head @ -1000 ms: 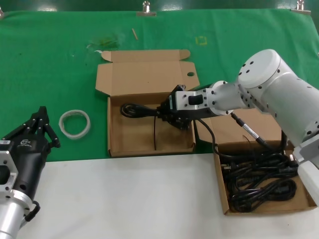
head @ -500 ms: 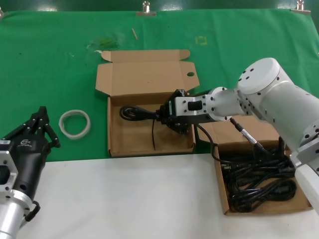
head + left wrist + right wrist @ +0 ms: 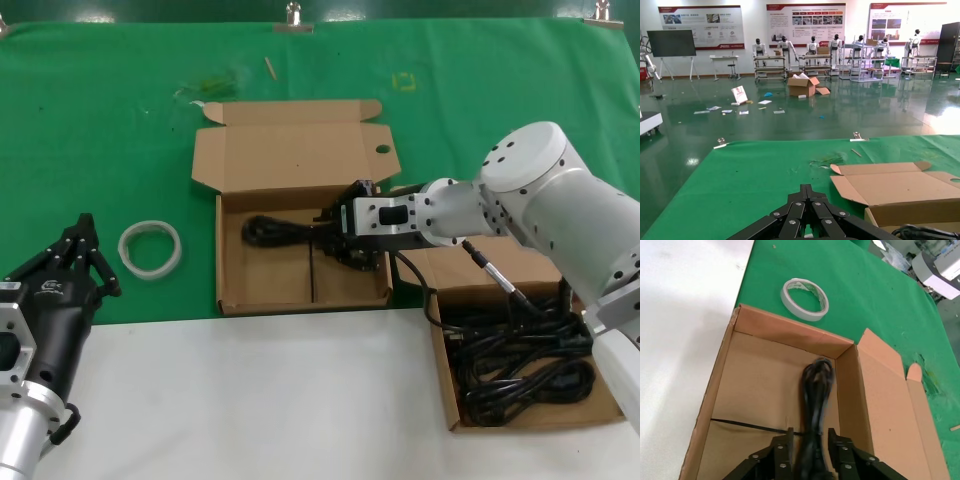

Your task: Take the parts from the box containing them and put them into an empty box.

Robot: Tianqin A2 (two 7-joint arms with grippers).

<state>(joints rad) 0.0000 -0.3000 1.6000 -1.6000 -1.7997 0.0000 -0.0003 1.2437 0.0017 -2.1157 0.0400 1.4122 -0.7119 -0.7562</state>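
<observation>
One of the parts, a black coiled cable bundle, lies along the back of the empty box. My right gripper is low inside that box, open, its fingers straddling the bundle's near end with a slim gap on each side. A thin black strand runs from the bundle across the box floor. The box containing the parts stands at the right front with several black cables in it. My left gripper rests shut at the left, over the green cloth.
A white ring lies on the green cloth left of the empty box. That box's lid lies flat behind it. A white table surface fills the front.
My right gripper has opened in the empty box and let go of the bundle, which now rests on the floor. The left arm has not moved.
</observation>
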